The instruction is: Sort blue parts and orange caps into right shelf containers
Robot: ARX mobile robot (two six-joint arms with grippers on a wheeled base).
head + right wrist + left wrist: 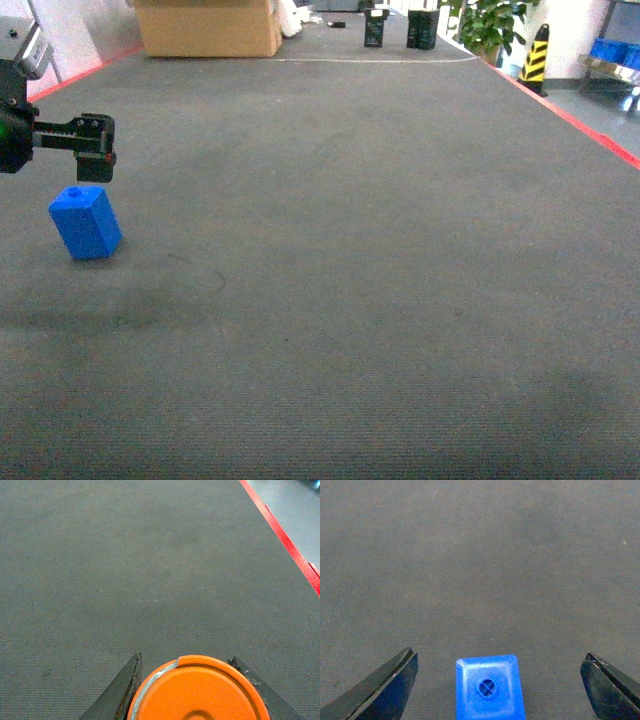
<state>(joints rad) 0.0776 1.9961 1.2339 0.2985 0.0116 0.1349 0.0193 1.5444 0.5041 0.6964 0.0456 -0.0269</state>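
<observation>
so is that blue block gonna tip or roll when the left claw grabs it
The blue block likely won't roll: its sides look flat. It already seems to lean in the head view, so a nudge might tip it. The left claw is open, jaws either side, favouring a centred grip.

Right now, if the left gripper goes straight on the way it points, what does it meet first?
Probably the bare carpet beyond the blue part: that part stands on the carpet directly below the open left gripper, between its fingers, untouched. How far down is unclear.
</observation>
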